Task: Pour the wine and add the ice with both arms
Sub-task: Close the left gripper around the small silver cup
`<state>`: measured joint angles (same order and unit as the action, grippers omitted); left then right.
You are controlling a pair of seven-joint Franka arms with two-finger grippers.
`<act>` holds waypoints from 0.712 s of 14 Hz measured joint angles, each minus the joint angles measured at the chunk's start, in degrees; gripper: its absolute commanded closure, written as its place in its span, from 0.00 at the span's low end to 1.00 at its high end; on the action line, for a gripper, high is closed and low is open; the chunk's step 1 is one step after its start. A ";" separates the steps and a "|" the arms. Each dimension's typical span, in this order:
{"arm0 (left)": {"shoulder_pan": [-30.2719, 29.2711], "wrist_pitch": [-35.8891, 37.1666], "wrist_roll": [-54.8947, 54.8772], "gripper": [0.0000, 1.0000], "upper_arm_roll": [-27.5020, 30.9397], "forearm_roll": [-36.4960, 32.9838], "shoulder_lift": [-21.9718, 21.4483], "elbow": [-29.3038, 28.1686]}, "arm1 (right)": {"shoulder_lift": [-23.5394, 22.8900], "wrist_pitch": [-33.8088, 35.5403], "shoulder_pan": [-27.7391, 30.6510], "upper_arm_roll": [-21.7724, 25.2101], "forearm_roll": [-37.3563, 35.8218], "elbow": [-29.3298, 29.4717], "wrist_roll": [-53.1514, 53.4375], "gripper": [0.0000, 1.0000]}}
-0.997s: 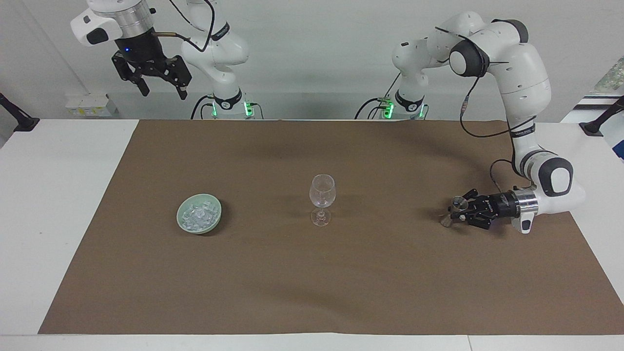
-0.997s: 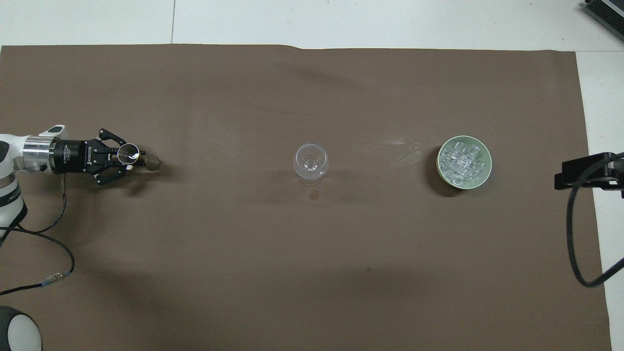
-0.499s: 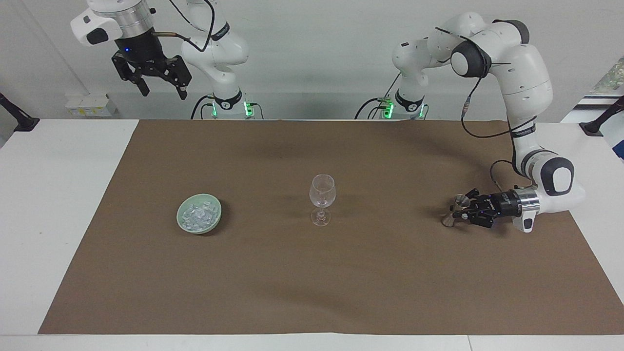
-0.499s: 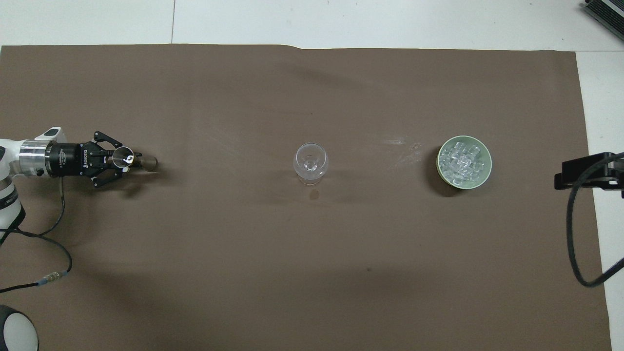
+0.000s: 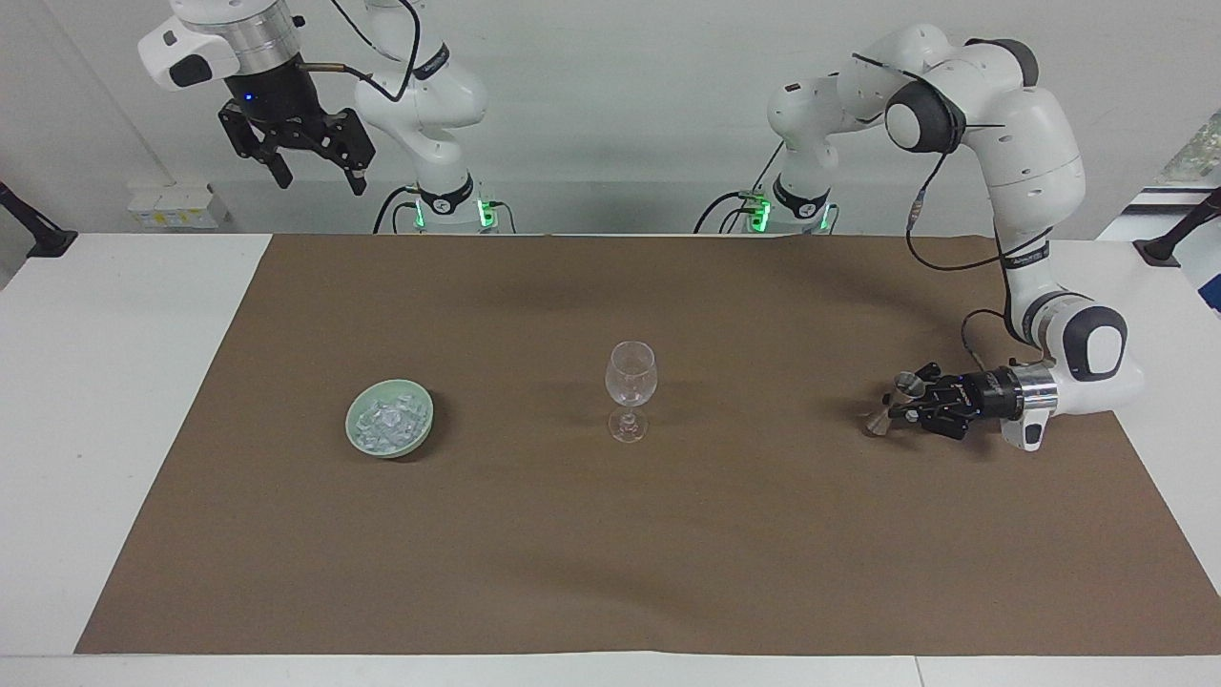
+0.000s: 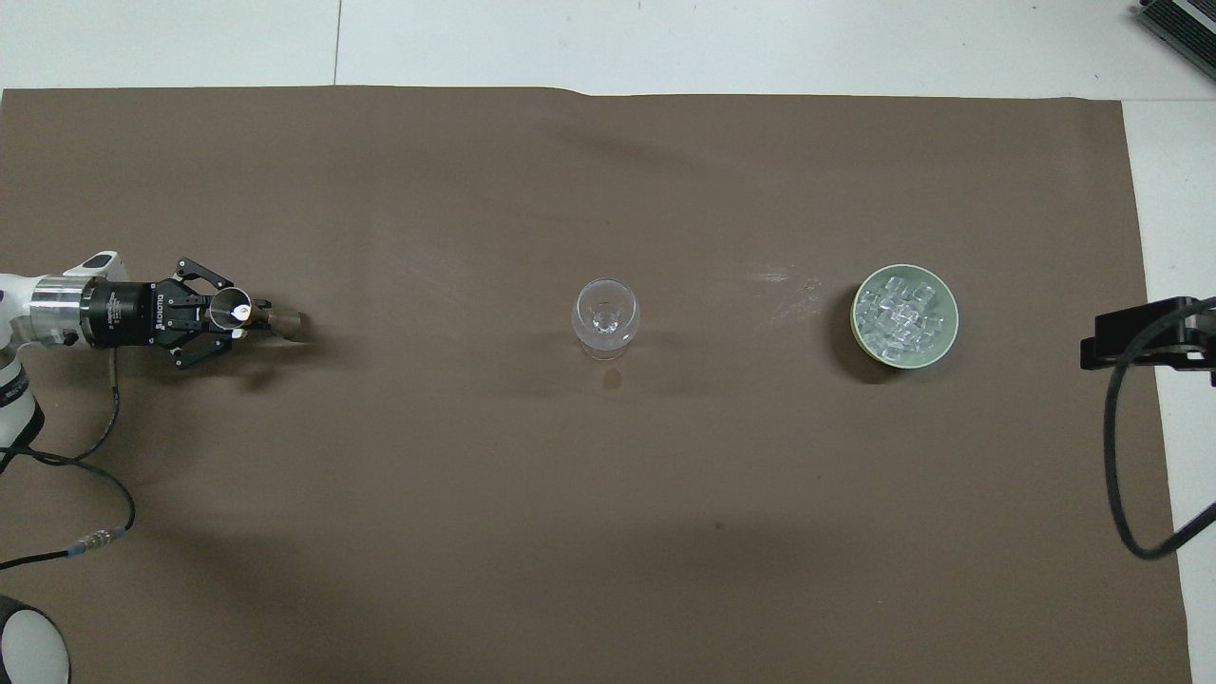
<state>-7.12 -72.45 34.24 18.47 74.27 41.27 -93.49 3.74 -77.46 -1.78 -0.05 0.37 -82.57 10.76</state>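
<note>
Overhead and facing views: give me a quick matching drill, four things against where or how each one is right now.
Things:
1. wine glass
2. ice
3. left gripper
4. right gripper

States:
a. heaped in the green bowl
b. open, raised high, waiting
c. upright at mid-table, empty
d. shut on a small metal cup

Pairs: 1-c, 2-a, 3-d, 4-b
</note>
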 measured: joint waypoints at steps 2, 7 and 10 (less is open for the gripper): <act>0.04 0.19 0.96 1.00 0.01 0.06 -0.66 0.56 | 0.00 0.00 0.00 0.00 0.00 0.00 0.00 0.00; 0.45 0.30 5.53 1.00 -0.01 0.11 -3.79 1.46 | 0.00 0.00 0.00 0.00 0.00 0.00 0.00 0.00; 1.17 0.30 10.14 1.00 -0.04 0.11 -5.96 2.25 | 0.00 0.00 0.00 0.00 0.00 0.00 0.00 0.00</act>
<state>-5.95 -72.15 44.38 18.42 74.37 35.31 -91.24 3.74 -77.46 -1.78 -0.05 0.37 -82.57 10.76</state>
